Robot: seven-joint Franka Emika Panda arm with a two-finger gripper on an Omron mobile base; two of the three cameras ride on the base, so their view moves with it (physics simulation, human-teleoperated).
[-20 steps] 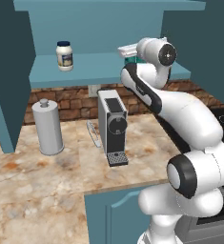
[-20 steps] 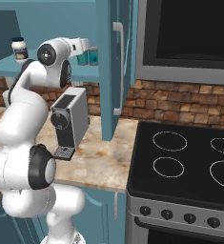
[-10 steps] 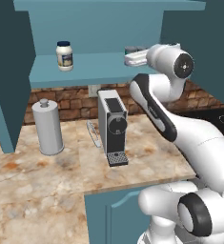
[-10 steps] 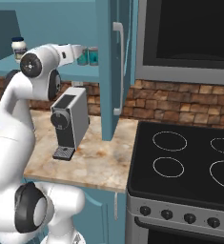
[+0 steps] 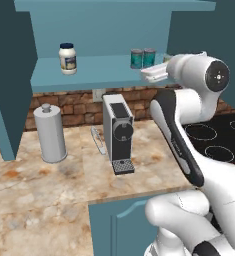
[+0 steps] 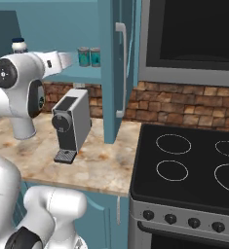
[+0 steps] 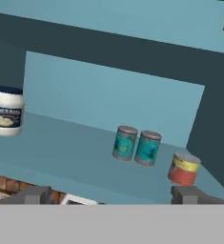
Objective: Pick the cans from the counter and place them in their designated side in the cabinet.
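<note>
2 cans upright, close together, on cabinet shelf | 1 red-orange can beside | 1 white jar far left | fingers spread apart, grasping nothing

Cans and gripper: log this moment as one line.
cans: both upright on cabinet shelf, beside red-orange can | gripper: open, empty, facing shelf | counter: no cans

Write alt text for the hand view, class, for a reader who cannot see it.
Two teal cans stand upright, close together, on the blue cabinet shelf. A red-orange can stands to their right, and a white jar with a dark lid far left. The open tool sits at the bottom edge, holding nothing.
</note>
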